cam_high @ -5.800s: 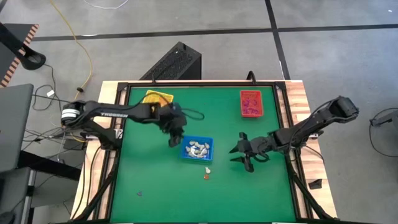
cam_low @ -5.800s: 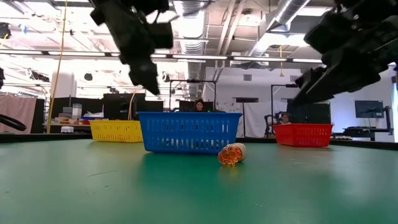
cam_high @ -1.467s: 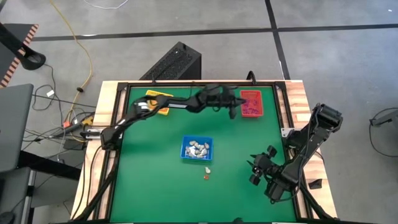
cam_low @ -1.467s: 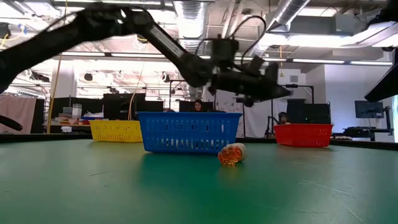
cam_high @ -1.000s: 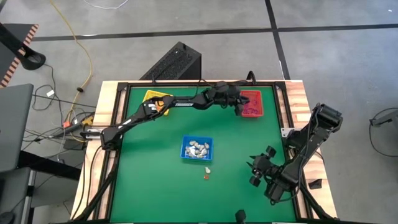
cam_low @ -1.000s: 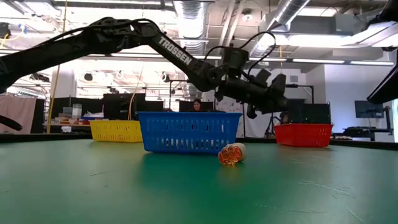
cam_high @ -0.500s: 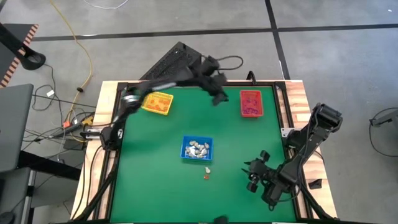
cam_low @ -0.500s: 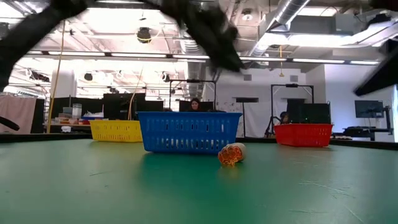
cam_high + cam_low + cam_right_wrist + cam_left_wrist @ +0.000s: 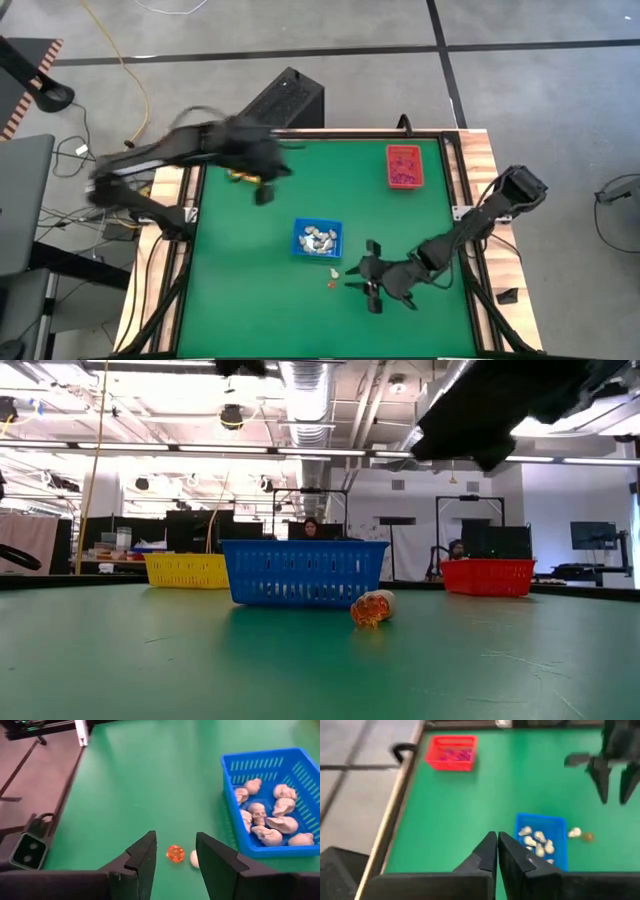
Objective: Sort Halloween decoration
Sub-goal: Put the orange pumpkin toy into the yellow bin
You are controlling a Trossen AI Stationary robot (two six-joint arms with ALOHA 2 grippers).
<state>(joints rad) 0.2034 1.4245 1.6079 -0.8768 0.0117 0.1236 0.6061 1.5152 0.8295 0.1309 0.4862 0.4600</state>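
Now, right gripper [image 9: 174,851]: parted wide above the orange trinket [image 9: 174,854], beside the blue tray [image 9: 260,770].
Left gripper [image 9: 497,851]: fingers pressed together, empty, above the bench [image 9: 250,290] near the yellow tray [image 9: 186,569].

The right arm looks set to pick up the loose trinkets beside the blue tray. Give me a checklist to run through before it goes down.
1. Right pincer open: ok, jaws apart.
2. Orange trinket lined up between the jaws: ok.
3. Whitish trinket clear of the grasp: not ok, it lies close beside the orange one.
4. Blue tray clear of the pincer: ok, off to one side, whitish skulls inside.
5. Left pincer out of the way: ok, shut, near the yellow tray.
6. Pincer height above the table: ok, still well above it.
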